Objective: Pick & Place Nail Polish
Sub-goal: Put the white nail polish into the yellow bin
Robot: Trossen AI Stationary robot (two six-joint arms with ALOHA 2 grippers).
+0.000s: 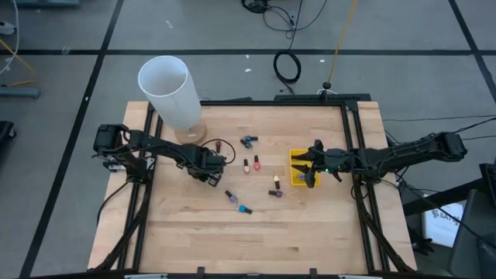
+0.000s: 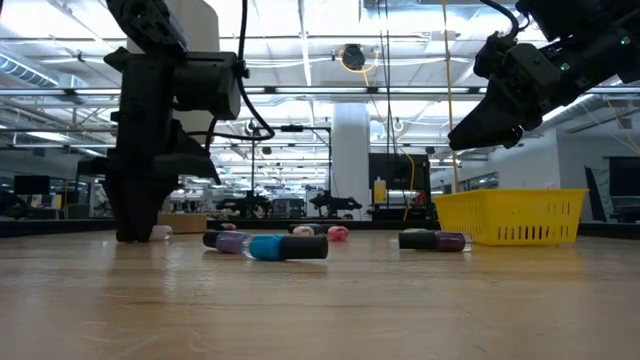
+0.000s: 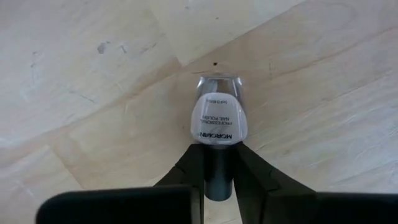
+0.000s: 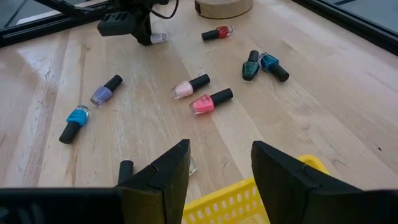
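Wood surface: a pale butcher-block table point(image 1: 194, 232) with a dark frame around it carries everything.
White cylinder: a tall white tube point(image 1: 169, 89) stands on a round wooden base at the far left of the table.
Left gripper: the left gripper point(image 1: 208, 175) sits low on the table, left of centre; its fingers are closed narrowly on the dark cap of a clear nail polish bottle point(image 3: 218, 115) that lies on the wood, its white label facing the wrist camera.
Red bottle: a red nail polish point(image 4: 219, 32) lies near the wooden base, just beyond the left gripper.
Front pair: a lilac bottle point(image 4: 105, 91) and a bright blue bottle point(image 4: 74, 122) lie near each other towards the front edge, both on their sides.
Centre pair: a pale pink bottle point(image 4: 191, 86) and a hot pink bottle point(image 4: 212, 101) lie close together mid-table.
Far pair: a dark green bottle point(image 4: 250, 66) and a teal-blue bottle point(image 4: 273, 66) touch at their bodies.
Purple bottle: another point(image 2: 434, 240) lies just left of the bin.
Yellow bin: a slotted yellow basket point(image 2: 515, 216) rests right of centre.
Right gripper: the right gripper point(image 4: 219, 167) hangs above the bin's left edge, jaws partly open and holding nothing.
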